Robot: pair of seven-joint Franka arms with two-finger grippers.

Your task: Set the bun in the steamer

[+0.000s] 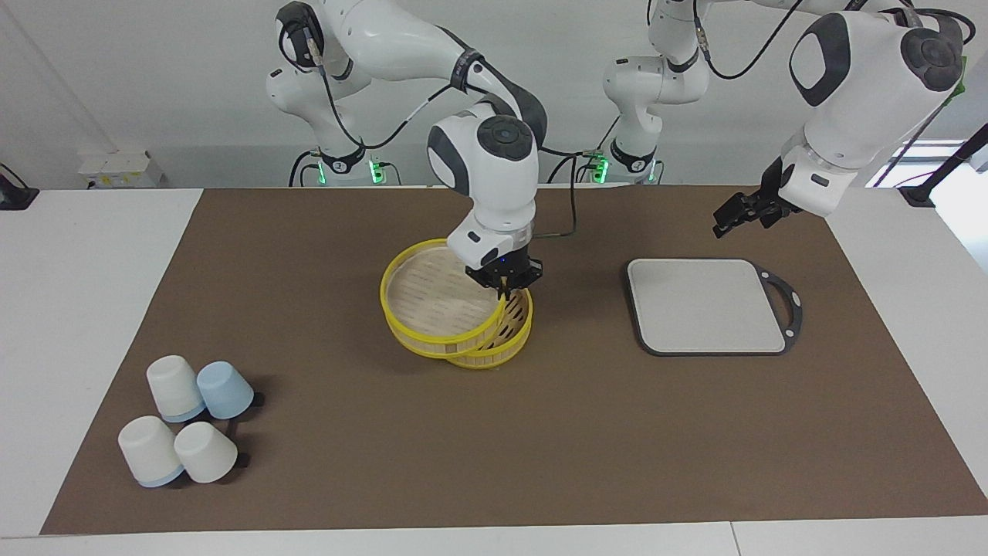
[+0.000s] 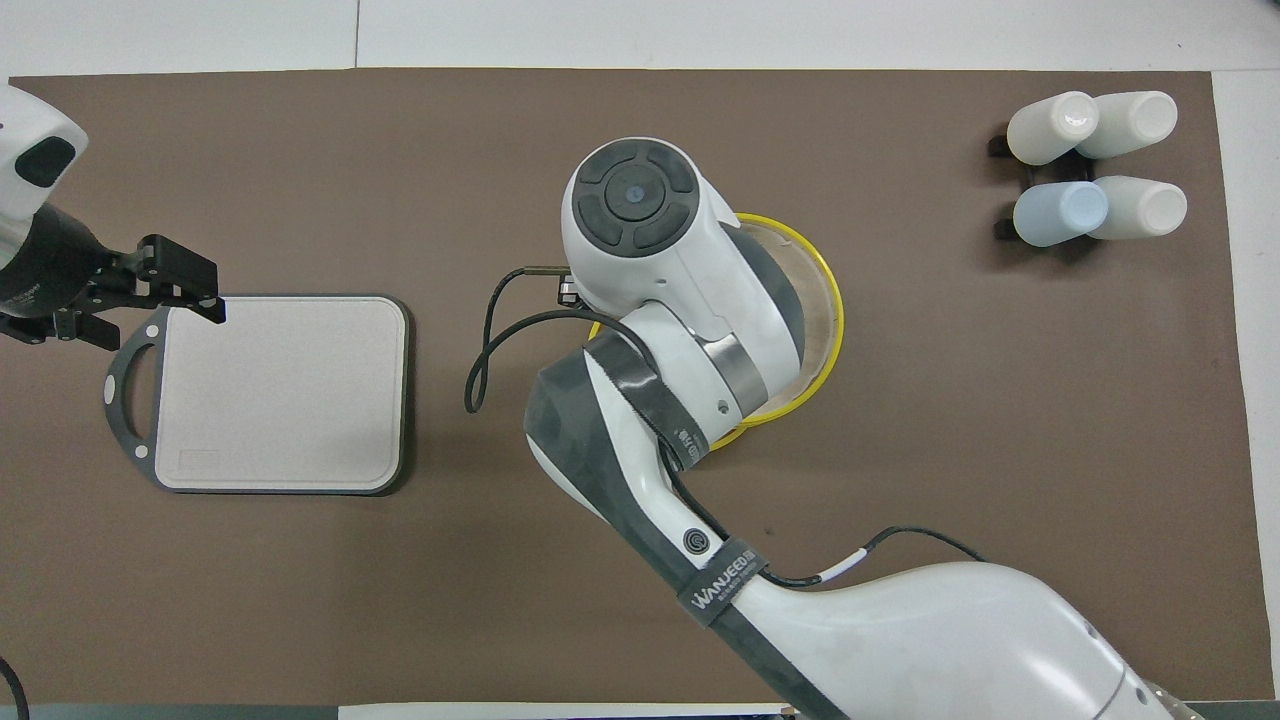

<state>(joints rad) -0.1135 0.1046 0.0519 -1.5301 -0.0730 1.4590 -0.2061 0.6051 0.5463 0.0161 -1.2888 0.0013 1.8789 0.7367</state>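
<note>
The steamer basket (image 1: 505,344) stands mid-table on the brown mat. Its yellow-rimmed slatted lid (image 1: 436,297) is held in the air above the basket, shifted toward the right arm's end. My right gripper (image 1: 503,290) is shut on the lid's rim, over the basket. In the overhead view the right arm covers most of the steamer; only part of its yellow rim (image 2: 832,305) shows. The bun is not in view. My left gripper (image 1: 725,220) waits open and empty in the air over the handle end of the grey tray; it also shows in the overhead view (image 2: 185,285).
The grey rectangular tray (image 1: 702,305) with a black handle (image 2: 280,395) lies toward the left arm's end. Several white and pale-blue cups (image 1: 189,421) stand upside down at the right arm's end, farther from the robots (image 2: 1095,165).
</note>
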